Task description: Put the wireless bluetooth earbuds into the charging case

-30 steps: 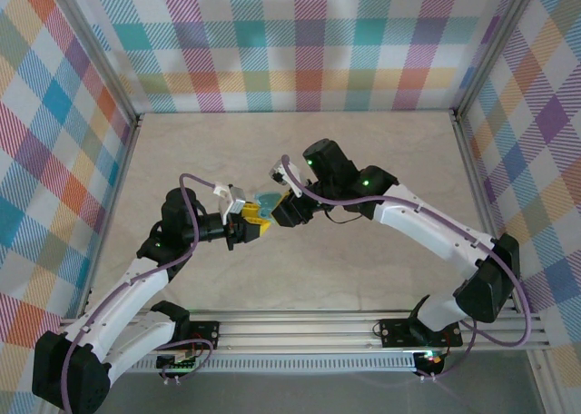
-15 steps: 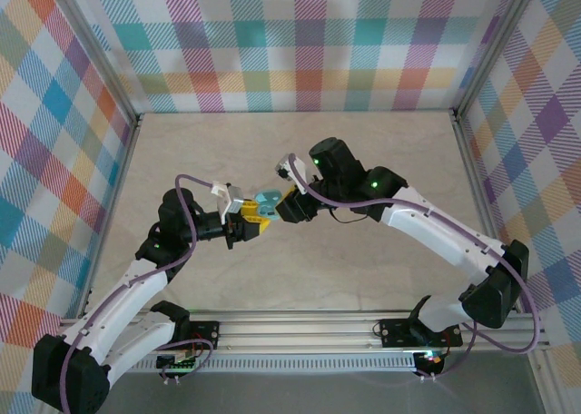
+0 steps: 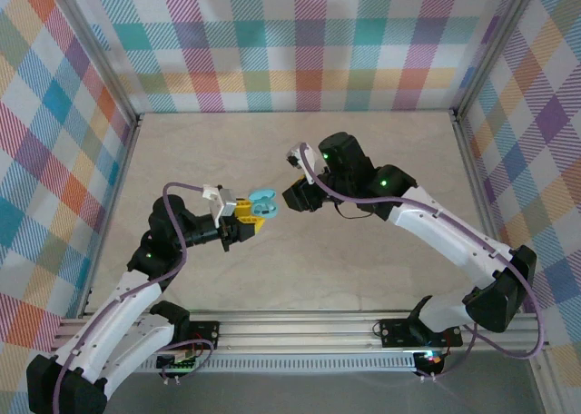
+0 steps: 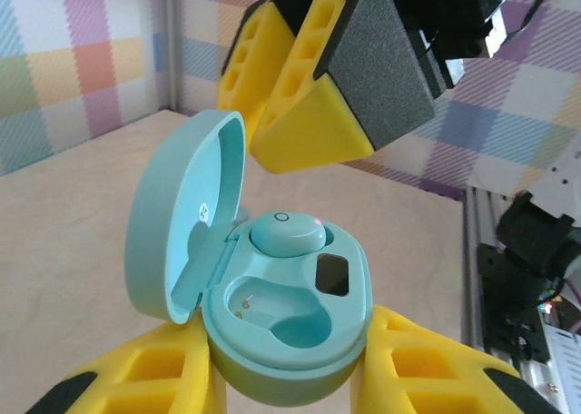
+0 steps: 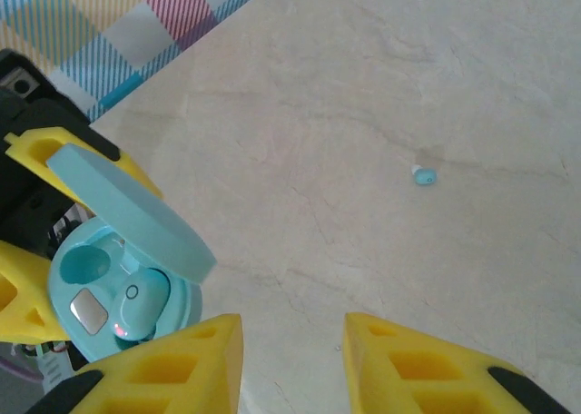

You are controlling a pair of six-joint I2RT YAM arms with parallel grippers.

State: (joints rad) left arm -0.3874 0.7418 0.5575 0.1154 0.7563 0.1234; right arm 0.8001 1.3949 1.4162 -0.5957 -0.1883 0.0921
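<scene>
One earbud (image 4: 284, 233) seated in open charging case (image 4: 289, 367), left gripper (image 3: 245, 214) clamping case, right gripper (image 5: 292, 330) parted, empty.

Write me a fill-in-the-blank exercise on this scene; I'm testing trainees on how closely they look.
The left tool grips the charging case, whose lid stands ___.
Inside it, ___ earbud is seated; the other slot is empty.
The right tool, jaws apart, holds ___.
The loose earbud on the table is touched by ___ tool.
Missing words: open; one; nothing; neither.
</scene>
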